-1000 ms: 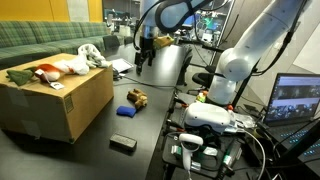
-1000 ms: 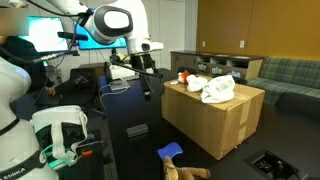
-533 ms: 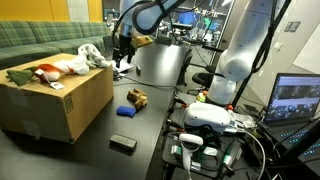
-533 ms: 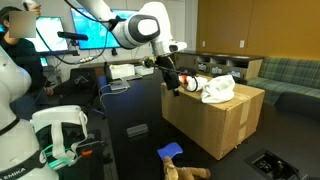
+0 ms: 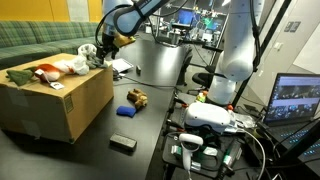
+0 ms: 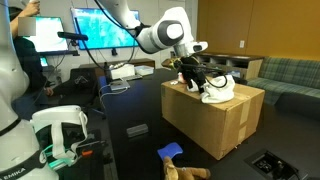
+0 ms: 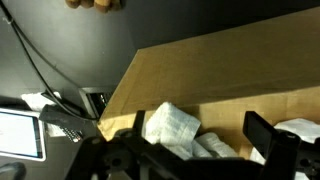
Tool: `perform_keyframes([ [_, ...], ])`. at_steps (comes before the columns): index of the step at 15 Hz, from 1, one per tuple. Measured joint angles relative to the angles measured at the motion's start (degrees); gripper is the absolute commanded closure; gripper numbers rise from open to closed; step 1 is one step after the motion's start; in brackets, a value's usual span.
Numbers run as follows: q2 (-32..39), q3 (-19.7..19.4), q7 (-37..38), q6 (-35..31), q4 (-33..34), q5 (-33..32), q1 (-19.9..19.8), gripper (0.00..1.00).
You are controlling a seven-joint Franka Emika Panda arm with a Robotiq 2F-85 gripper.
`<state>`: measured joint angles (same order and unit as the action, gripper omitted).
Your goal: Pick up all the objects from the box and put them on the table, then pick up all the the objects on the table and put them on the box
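One brown cardboard box (image 5: 70, 110), its top stacked with soft toys (image 5: 50, 70); the small white label (image 5: 57, 87) on its side is too small to read. One crumpled white soft item (image 7: 170, 125) lies on the box top, directly under the black Robotiq gripper (image 7: 195, 148), whose fingers stand wide apart, gripping nothing.

arm (image 6: 160, 38) outstretched, pincer (image 7: 195, 142) jaws spread apart.
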<state>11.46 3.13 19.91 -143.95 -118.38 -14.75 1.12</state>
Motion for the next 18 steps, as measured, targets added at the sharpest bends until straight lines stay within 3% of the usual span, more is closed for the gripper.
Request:
perform_keyframes([
  [5,3.40,-3.60,-0.10,-4.48,4.78,-3.01,1.65,0.00],
  [16,13.11,-8.24,-5.11,-20.20,8.41,-0.32,1.30,0.00],
  [18,14.76,-8.23,-7.23,-21.38,9.30,1.38,1.21,0.19],
])
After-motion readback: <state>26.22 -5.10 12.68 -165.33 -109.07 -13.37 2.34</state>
